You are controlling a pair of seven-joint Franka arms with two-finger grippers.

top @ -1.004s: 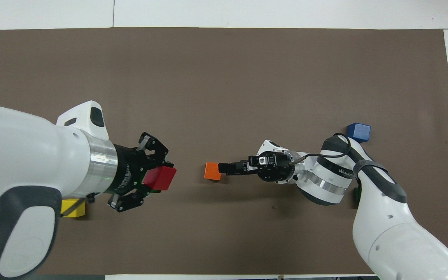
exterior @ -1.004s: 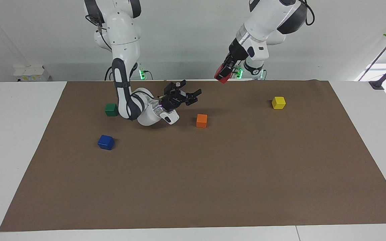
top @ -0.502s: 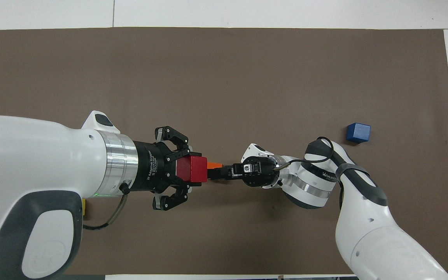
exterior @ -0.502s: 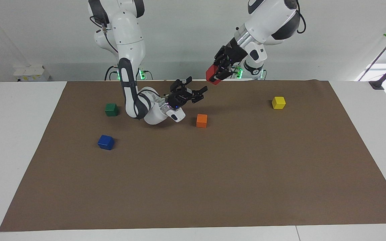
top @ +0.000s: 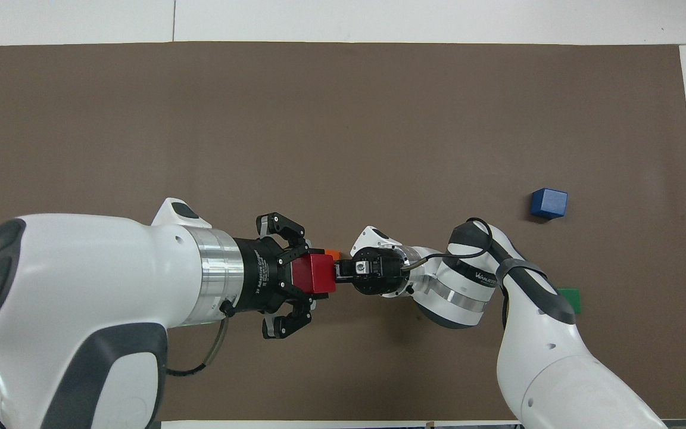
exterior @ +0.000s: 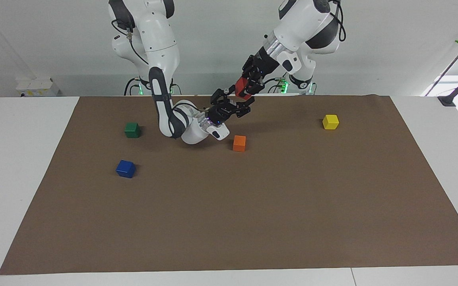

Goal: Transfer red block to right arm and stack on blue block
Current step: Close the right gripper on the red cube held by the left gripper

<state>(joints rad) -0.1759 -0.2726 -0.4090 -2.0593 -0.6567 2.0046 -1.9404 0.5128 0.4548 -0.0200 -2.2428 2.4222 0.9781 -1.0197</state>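
Showing red block [exterior: 241,87], blue block [exterior: 125,169], green [exterior: 132,130], orange [exterior: 239,143], yellow [exterior: 330,121] cubes; brown surface [exterior: 253,206]; black claws.

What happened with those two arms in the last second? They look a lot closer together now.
The left gripper, shut on the red block, swung in toward the table's middle. The right gripper, open, rose to meet it, its fingers now about the block, not yet closed. The blue block, green, orange and yellow cubes stayed put.

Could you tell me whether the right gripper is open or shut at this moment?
Open: the right gripper has its fingers spread just under the red block, which the left gripper holds.
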